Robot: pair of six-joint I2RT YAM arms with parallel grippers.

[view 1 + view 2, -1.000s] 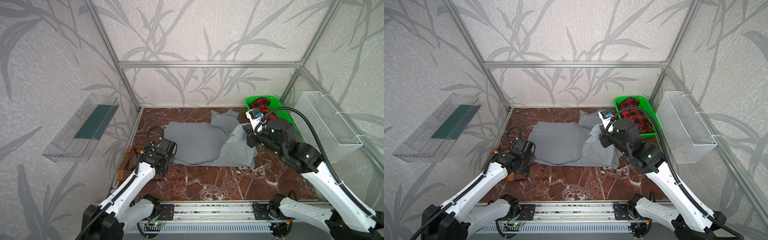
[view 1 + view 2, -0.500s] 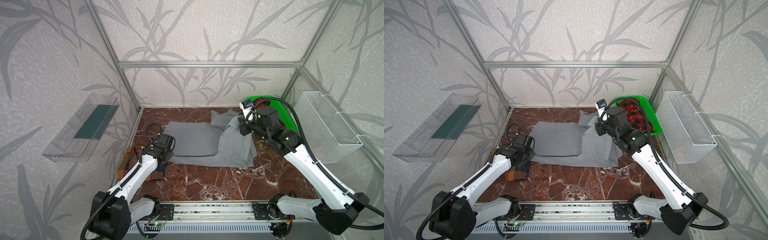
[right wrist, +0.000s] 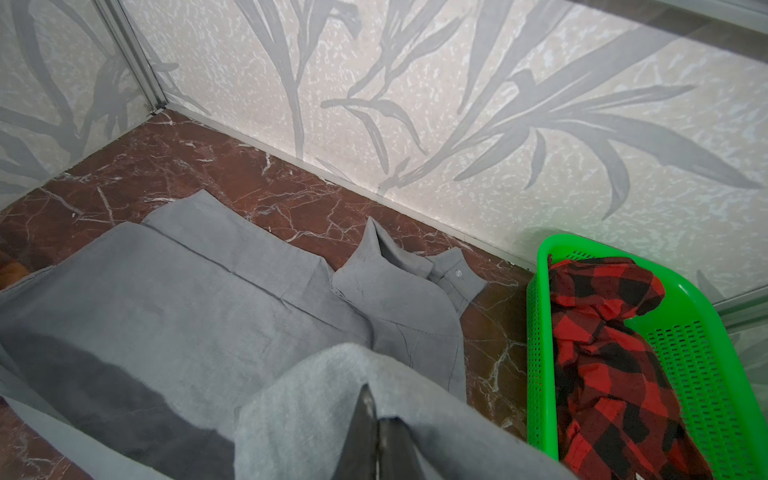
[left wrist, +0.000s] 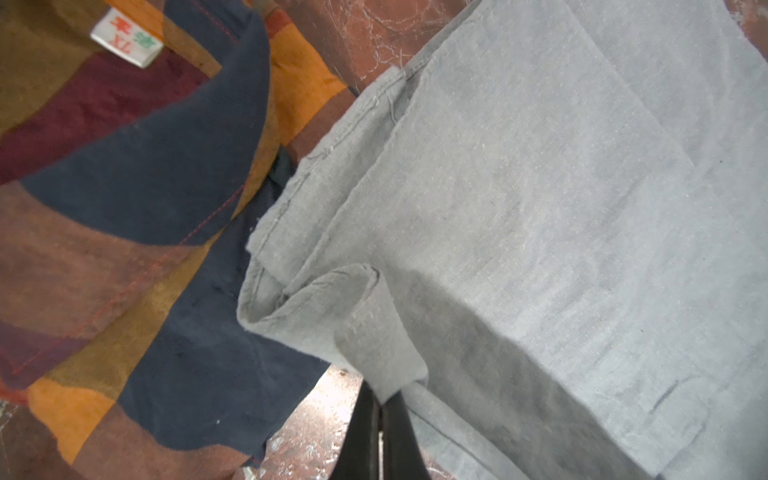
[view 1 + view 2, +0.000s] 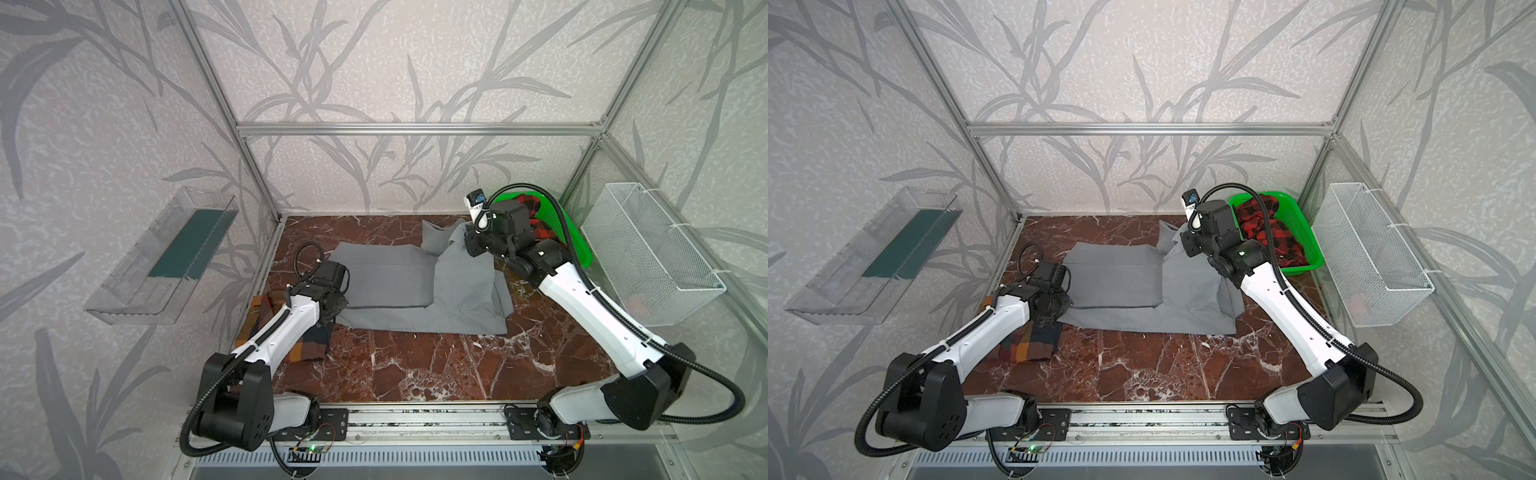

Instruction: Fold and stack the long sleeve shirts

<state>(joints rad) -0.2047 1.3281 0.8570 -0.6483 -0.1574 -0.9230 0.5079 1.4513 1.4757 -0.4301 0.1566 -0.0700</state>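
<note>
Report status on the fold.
Left jaws shut on grey shirt corner; right jaws shut on its raised far edge. Colour-block shirt under left arm. Path clear.

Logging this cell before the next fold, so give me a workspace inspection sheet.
Surface: red-brown marble tabletop, white-veined.
Job's things: grey collared button-up shirt spread mid-table, partly folded; orange, brown and navy colour-block shirt at its left edge.
Clutter: red and black checked garment in green plastic basket.
Tools: left tool and right tool both shut on the grey shirt.
Cables: black corrugated cables looping off both arms.
Surroundings: leaf-patterned walls, white wire basket, clear plastic tray.
</note>
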